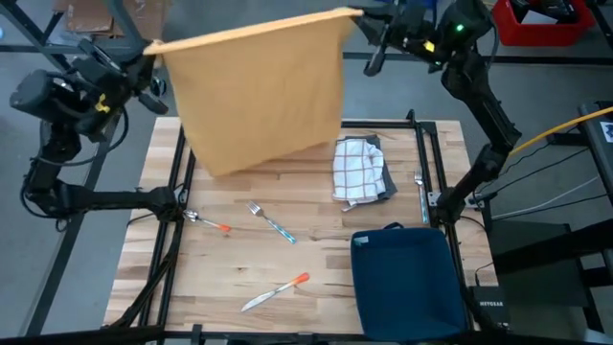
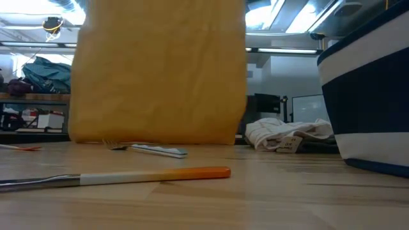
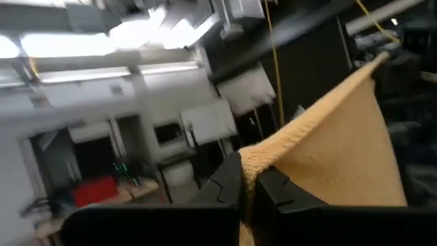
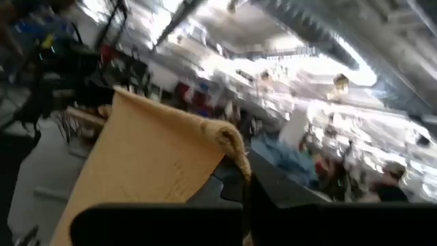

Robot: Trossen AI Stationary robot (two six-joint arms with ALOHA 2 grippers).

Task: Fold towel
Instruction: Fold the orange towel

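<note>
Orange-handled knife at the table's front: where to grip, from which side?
Grip the knife by its orange handle end, from straight above. It lies flat on the table, clear of the fork and the blue bag; the handle is thicker than the blade.

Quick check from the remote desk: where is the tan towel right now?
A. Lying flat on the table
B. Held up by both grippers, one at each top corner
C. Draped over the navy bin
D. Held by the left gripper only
B: the tan towel hangs spread above the table, its top corners pinched by the left gripper and the right gripper.
</note>
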